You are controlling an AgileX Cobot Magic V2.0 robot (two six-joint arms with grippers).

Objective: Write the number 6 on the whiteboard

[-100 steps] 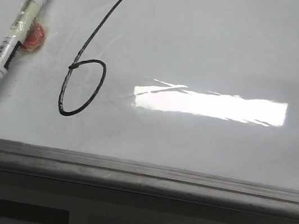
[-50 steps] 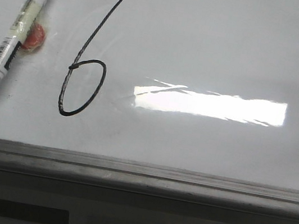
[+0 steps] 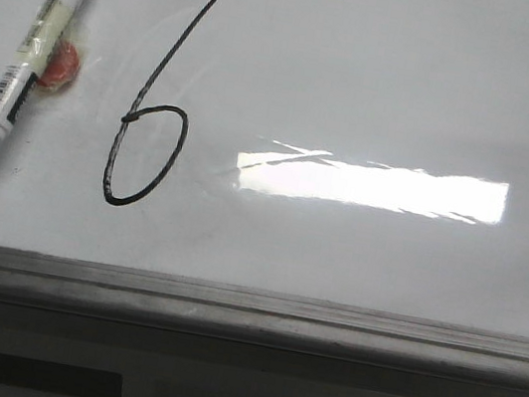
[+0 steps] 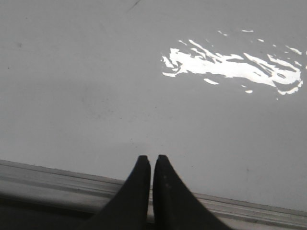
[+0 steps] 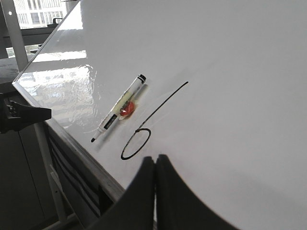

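Note:
The number 6 point(image 3: 147, 130) is drawn in thin black line on the whiteboard point(image 3: 383, 86), a long slanted stroke ending in an oval loop; it also shows in the right wrist view point(image 5: 144, 132). A white marker with a black uncapped tip point(image 3: 24, 65) lies on the board left of the 6, over a red round piece point(image 3: 61, 66). My left gripper point(image 4: 149, 158) is shut and empty above the board's near edge. My right gripper point(image 5: 155, 159) is shut and empty, just short of the 6's loop. Neither gripper shows in the front view.
A grey metal edge rail point(image 3: 247, 312) runs along the board's near side. A bright rectangular light glare point(image 3: 372, 185) lies right of the 6. In the right wrist view a stand frame point(image 5: 48, 191) shows beyond the board's edge.

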